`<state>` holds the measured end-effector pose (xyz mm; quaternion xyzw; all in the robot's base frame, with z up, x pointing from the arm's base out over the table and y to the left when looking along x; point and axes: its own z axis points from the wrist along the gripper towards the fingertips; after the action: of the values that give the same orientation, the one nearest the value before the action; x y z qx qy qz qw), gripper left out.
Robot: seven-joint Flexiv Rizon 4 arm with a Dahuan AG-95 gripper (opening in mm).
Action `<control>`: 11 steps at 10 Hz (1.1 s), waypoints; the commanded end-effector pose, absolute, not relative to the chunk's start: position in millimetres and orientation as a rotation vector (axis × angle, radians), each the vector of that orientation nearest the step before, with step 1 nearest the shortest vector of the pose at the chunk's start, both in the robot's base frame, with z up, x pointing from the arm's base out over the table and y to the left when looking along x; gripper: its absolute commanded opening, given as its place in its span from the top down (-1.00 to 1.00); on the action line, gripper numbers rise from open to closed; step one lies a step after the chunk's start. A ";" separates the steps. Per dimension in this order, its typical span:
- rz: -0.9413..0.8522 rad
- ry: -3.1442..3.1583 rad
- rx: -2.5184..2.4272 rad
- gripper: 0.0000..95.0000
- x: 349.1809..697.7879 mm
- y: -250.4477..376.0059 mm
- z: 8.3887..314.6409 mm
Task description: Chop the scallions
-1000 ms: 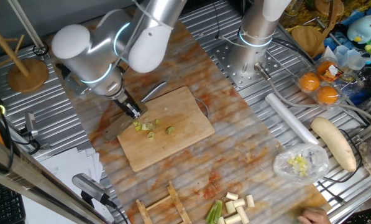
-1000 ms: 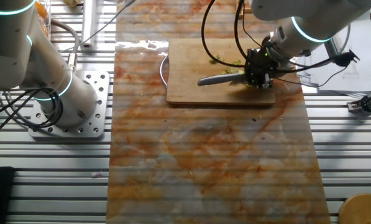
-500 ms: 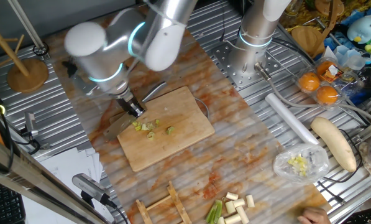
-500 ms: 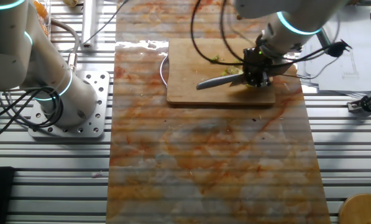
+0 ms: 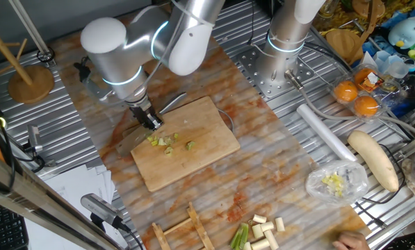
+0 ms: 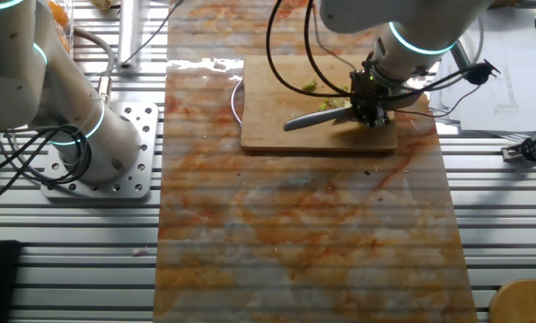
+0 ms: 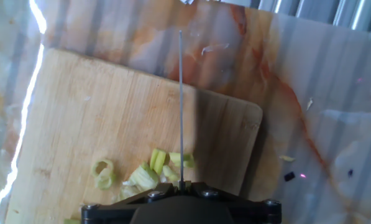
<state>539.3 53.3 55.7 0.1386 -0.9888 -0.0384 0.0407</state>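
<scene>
Chopped scallion bits (image 5: 168, 142) lie on the wooden board (image 5: 207, 149) near its left end. They also show in the other fixed view (image 6: 311, 87) and in the hand view (image 7: 149, 175). My gripper (image 5: 150, 122) is shut on a knife's blade by the handle, right above the bits. The knife blade (image 6: 314, 115) lies low across the board. In the hand view the blade (image 7: 181, 106) shows edge-on as a thin line, running out from my gripper (image 7: 181, 186) over the bits. Uncut scallion stalks (image 5: 260, 232) lie at the table's front edge.
A plastic bag (image 5: 336, 182) with chopped bits, a pale banana-shaped vegetable (image 5: 374, 160), a white roll (image 5: 325, 132) and oranges (image 5: 356, 97) lie to the right. A second arm's base (image 5: 283, 48) stands behind the board. A wooden stand (image 5: 30, 78) is at far left.
The arm's upper links have swung to the right. The gripper and knife have shifted only slightly over the board. The scallion bits have hardly moved.
</scene>
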 end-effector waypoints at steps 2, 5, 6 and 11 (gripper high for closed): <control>-0.109 -2.993 0.503 1.00 537.4 56.2 75.6; -0.042 -2.973 0.608 1.00 526.1 72.6 102.4; -0.042 -2.967 0.715 1.00 521.0 75.0 96.6; -0.024 -2.963 0.914 1.00 506.5 74.7 61.9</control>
<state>506.3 74.0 71.0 0.2860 -0.9578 -0.0053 0.0287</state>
